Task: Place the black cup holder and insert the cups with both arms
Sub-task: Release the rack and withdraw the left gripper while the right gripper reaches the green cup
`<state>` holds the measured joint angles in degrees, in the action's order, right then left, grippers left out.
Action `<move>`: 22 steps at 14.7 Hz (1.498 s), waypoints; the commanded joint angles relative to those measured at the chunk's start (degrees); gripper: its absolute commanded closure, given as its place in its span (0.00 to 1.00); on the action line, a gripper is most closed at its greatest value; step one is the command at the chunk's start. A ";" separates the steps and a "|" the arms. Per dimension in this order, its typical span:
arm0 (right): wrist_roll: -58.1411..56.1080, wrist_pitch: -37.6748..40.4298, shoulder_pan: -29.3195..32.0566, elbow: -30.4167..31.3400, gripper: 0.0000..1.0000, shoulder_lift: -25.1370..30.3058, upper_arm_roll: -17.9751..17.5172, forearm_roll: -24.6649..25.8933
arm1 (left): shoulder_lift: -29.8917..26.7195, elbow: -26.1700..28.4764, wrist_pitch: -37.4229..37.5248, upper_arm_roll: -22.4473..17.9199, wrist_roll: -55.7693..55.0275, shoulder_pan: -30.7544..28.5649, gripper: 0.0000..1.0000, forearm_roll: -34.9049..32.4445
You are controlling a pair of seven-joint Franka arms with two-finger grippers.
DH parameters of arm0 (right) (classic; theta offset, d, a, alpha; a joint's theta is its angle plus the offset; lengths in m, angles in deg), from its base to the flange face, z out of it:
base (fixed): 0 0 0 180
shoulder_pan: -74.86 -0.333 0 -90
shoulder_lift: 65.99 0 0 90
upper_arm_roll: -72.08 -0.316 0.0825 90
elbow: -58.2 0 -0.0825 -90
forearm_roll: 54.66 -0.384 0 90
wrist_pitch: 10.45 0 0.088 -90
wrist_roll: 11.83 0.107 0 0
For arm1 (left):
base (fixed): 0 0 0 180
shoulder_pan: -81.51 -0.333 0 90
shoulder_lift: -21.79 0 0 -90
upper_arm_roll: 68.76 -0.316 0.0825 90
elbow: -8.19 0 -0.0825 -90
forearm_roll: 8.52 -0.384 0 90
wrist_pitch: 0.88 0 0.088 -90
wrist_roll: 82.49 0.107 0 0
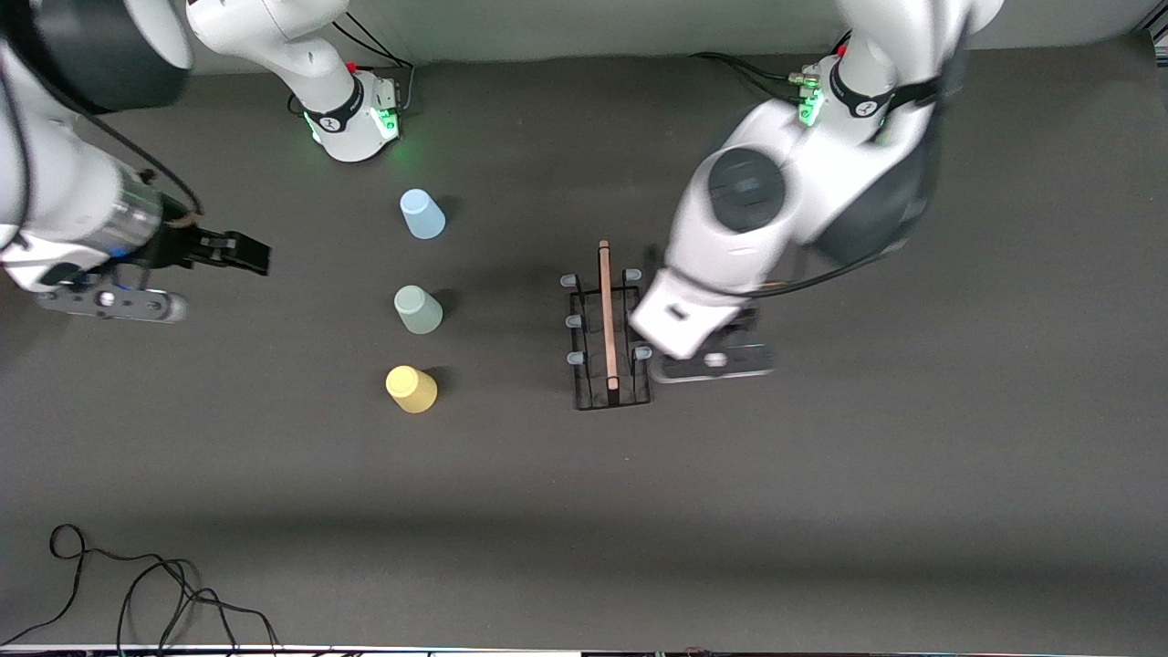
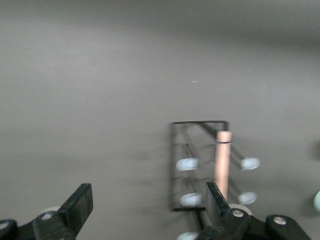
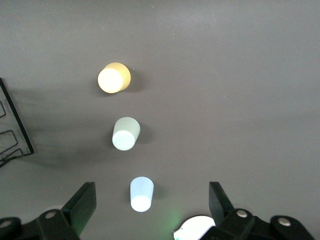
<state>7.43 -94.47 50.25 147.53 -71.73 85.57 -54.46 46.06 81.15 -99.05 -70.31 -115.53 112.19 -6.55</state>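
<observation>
The black cup holder [image 1: 610, 333] stands on the dark table with its wooden rod handle [image 1: 606, 310] on top. It also shows in the left wrist view [image 2: 200, 165]. My left gripper [image 2: 147, 192] is open and empty, just beside the holder toward the left arm's end; in the front view the arm's wrist [image 1: 693, 315] hides it. The light blue cup [image 1: 422, 214], mint green cup [image 1: 418, 309] and yellow cup [image 1: 411, 389] stand in a row toward the right arm's end. My right gripper [image 1: 248, 254] is open and empty, apart from the cups.
A black cable [image 1: 137, 593] lies at the table's edge nearest the front camera. The right arm's base [image 1: 356, 114] stands near the blue cup. One edge of the holder [image 3: 12, 130] shows in the right wrist view.
</observation>
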 commanded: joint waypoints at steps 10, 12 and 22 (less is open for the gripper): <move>14.65 -32.14 -7.18 35.19 0.00 8.82 0.49 -0.02 | -19.26 13.33 7.03 0.32 24.07 -19.78 0.00 -3.37; 18.16 -38.47 -8.43 39.50 0.00 8.64 0.40 -0.02 | -20.75 16.94 4.93 0.32 24.68 -22.67 0.00 -3.55; 20.72 -57.11 -10.98 52.08 0.00 3.20 0.40 -0.02 | -22.17 21.70 1.32 0.67 31.46 -26.56 0.00 -3.11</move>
<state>26.75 -147.02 39.71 197.62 -67.03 85.81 -54.47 26.30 100.28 -96.23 -69.85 -84.58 85.21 -9.31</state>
